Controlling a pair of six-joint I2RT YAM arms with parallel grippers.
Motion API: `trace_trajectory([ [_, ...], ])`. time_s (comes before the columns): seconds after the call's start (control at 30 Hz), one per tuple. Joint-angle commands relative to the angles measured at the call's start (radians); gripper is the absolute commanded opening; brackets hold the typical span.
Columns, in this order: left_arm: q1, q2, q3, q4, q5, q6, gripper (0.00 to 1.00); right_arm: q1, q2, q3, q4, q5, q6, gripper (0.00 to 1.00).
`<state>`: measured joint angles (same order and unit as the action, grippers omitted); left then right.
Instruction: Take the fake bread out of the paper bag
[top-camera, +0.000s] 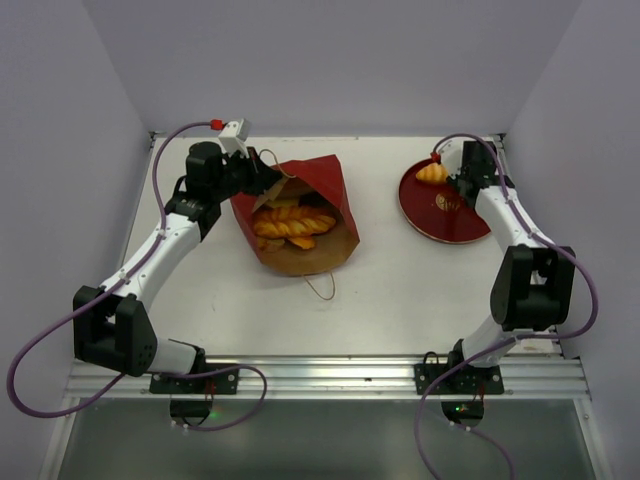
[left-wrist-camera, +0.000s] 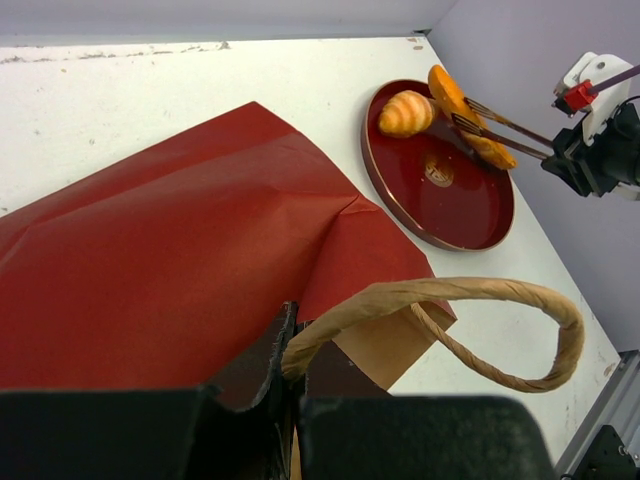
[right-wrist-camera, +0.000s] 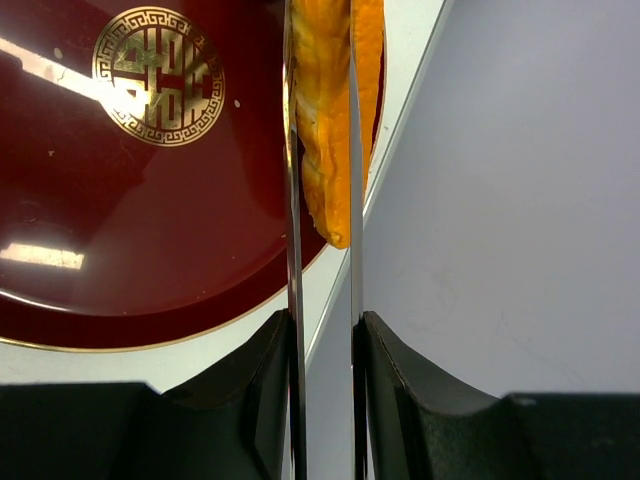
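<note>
The red paper bag (top-camera: 300, 215) lies open at the table's middle left, with several golden braided loaves (top-camera: 290, 225) inside. My left gripper (top-camera: 262, 175) is shut on the bag's paper rim beside a brown handle (left-wrist-camera: 450, 292); the red bag side (left-wrist-camera: 170, 260) fills the left wrist view. My right gripper (right-wrist-camera: 325, 325) is shut on thin metal tongs (right-wrist-camera: 294, 250), which clamp an orange pastry (right-wrist-camera: 335, 120) over the far rim of the dark-red plate (right-wrist-camera: 120, 230). A striped croissant (left-wrist-camera: 405, 113) lies on the plate, beside the tongs (left-wrist-camera: 500, 125).
The plate (top-camera: 445, 205) sits at the back right, close to the right wall. The second bag handle (top-camera: 322, 285) loops onto the table in front of the bag. Walls enclose the table on the left, back and right.
</note>
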<state>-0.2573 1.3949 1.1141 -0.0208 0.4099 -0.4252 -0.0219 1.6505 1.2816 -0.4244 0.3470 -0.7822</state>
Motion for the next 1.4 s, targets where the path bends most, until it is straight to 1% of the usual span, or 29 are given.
trace_trajectory([
  [0.0, 0.010, -0.004, -0.017, 0.002, 0.003, 0.026, 0.00, -0.016, -0.008, 0.027, 0.050, 0.026, -0.022, 0.29],
  [0.07, 0.010, -0.005, -0.017, 0.002, 0.003, 0.025, 0.00, -0.019, -0.009, 0.027, 0.049, 0.021, -0.020, 0.35],
  [0.13, 0.010, -0.004, -0.017, 0.002, 0.001, 0.025, 0.00, -0.024, -0.014, 0.025, 0.049, 0.014, -0.015, 0.37],
  [0.77, 0.010, -0.002, -0.014, 0.002, 0.003, 0.023, 0.00, -0.030, -0.058, 0.025, 0.027, -0.060, 0.029, 0.48],
  [1.17, 0.010, -0.004, -0.010, 0.002, 0.004, 0.023, 0.00, -0.030, -0.130, 0.035, -0.025, -0.123, 0.057, 0.50],
  [1.3, 0.012, -0.004, -0.005, 0.001, 0.003, 0.023, 0.00, -0.030, -0.175, 0.039, -0.065, -0.177, 0.075, 0.49],
  [1.37, 0.010, -0.004, -0.002, -0.002, 0.001, 0.026, 0.00, -0.030, -0.217, 0.041, -0.111, -0.244, 0.086, 0.48],
])
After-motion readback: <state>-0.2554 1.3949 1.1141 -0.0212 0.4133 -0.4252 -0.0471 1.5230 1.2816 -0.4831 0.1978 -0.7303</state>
